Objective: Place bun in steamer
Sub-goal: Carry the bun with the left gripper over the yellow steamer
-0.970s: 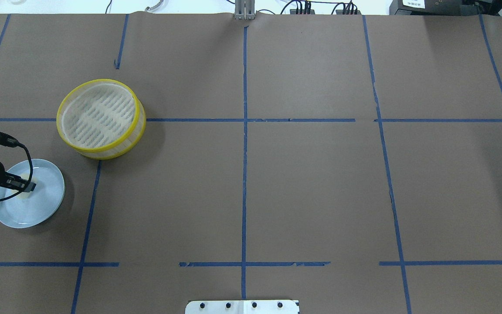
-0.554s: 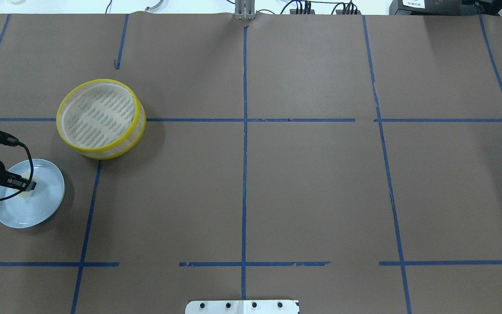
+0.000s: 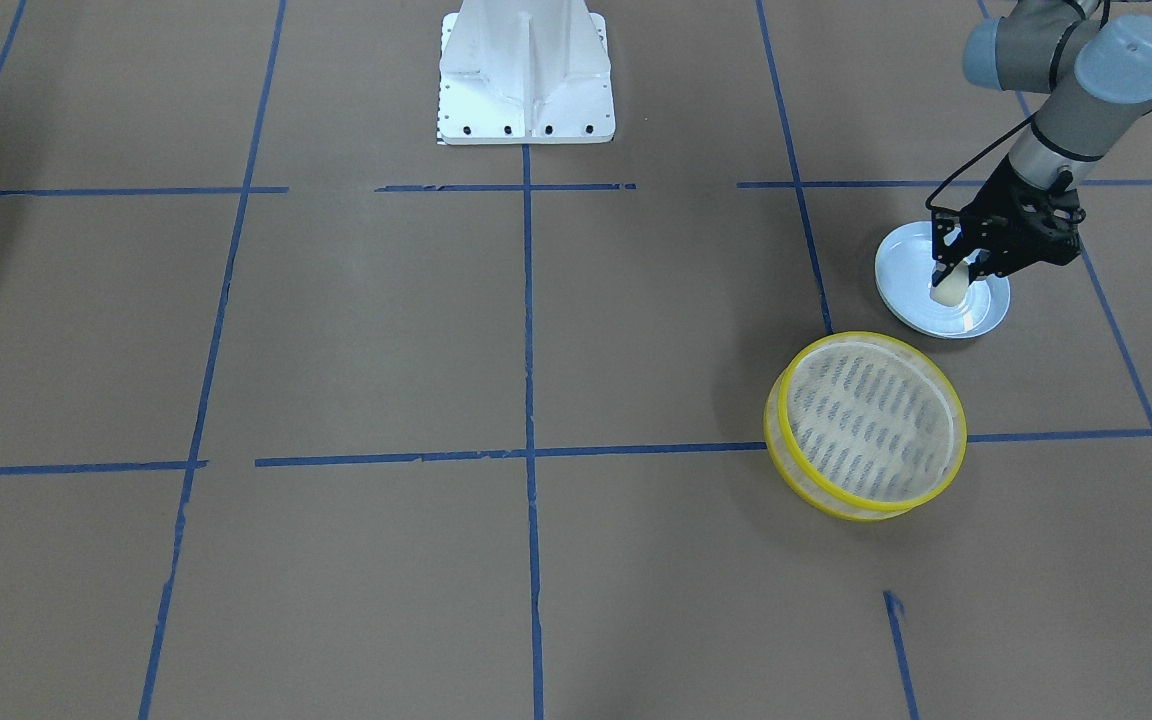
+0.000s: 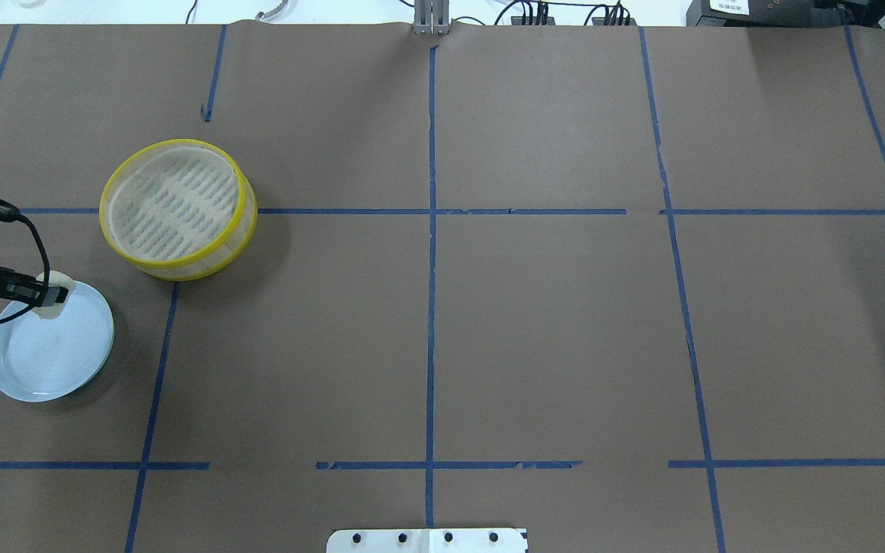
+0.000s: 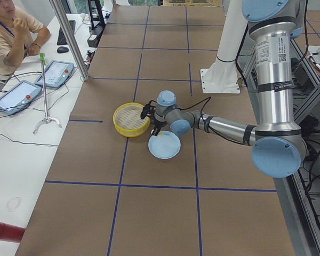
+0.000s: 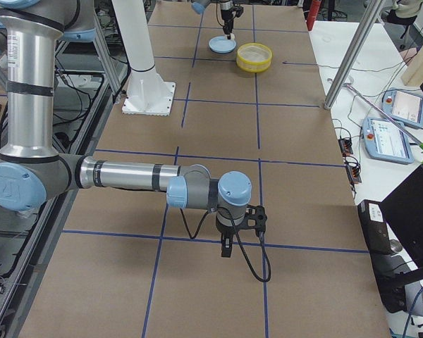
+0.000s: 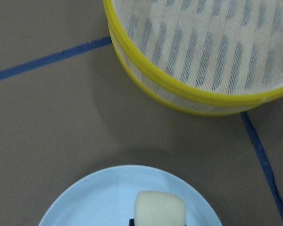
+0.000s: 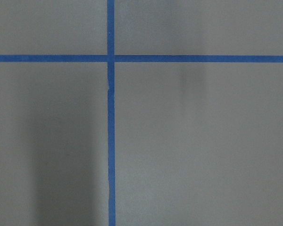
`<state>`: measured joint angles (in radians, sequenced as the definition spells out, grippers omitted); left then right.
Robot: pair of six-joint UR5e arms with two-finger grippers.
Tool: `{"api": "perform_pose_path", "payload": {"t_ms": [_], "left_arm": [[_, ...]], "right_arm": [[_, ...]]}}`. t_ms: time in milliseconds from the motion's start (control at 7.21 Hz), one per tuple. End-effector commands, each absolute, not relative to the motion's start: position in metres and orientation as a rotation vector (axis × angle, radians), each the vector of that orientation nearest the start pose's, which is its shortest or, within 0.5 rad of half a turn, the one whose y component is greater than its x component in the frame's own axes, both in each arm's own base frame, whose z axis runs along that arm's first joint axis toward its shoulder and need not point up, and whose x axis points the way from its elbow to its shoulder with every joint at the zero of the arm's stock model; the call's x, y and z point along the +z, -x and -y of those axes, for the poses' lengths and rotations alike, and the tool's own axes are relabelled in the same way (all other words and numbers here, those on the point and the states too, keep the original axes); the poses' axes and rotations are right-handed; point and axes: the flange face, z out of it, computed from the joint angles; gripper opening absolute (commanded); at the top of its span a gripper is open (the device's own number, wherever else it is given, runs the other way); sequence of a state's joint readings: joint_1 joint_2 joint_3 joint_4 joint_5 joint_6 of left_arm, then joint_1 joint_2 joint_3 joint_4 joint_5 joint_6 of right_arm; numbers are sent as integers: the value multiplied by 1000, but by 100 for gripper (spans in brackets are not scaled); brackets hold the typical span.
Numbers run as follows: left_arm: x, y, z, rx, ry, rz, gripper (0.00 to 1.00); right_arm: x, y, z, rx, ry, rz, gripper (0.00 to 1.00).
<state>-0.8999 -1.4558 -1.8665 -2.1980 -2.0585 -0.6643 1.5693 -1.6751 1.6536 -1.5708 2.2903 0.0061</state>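
Observation:
The cream-white bun (image 4: 53,296) is held between the fingers of my left gripper (image 4: 49,295), lifted a little above the far edge of the pale blue plate (image 4: 51,353). In the front-facing view the gripper (image 3: 954,278) holds the bun (image 3: 948,291) over the plate (image 3: 971,310). The yellow-rimmed steamer (image 4: 174,201) stands empty just beyond the plate, nearer the camera in the front-facing view (image 3: 871,425). The left wrist view shows the bun (image 7: 159,209), the plate (image 7: 94,202) and the steamer (image 7: 203,47) ahead. My right gripper (image 6: 227,243) hangs over bare table; I cannot tell whether it is open or shut.
Brown paper with blue tape lines covers the table (image 4: 550,330). The white robot base (image 3: 526,75) stands at the near middle edge. An operator (image 5: 13,34) sits beyond the table's far side with tablets and a metal stand.
My left gripper has risen with the bun in it, off the plate's middle, and shifted toward the plate's far edge, nearer the steamer.

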Motion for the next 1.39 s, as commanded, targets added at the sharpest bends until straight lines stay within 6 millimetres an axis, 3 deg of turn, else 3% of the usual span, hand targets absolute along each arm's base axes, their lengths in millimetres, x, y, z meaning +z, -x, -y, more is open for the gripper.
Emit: {"api": "perform_pose_path", "payload": {"t_ms": [0,139,277,416,554,693,970,1248], "left_arm": [[444,-219,484,105,-298,-846,35],[414,-237,511,66,-251,-825,35],[402,-253,532,38,-217,-809,35],[402,-280,566,-77,-147,-809,36],[406,-310,573,-122,-89,-805,36],[410,-336,560,-116,-56,-801,36],[424,-354,569,-107,-80,-835,36],[428,-359,574,-102,-102,-857,37]], "right_arm": [[671,-67,446,12,23,719,100],[671,-67,446,12,23,719,100],[671,-67,446,12,23,719,100],[671,-67,446,12,23,719,100],[671,-67,446,12,23,719,100],[671,-67,446,12,23,719,100],[671,-67,446,12,23,719,100],[671,-67,446,12,23,719,100]]}}
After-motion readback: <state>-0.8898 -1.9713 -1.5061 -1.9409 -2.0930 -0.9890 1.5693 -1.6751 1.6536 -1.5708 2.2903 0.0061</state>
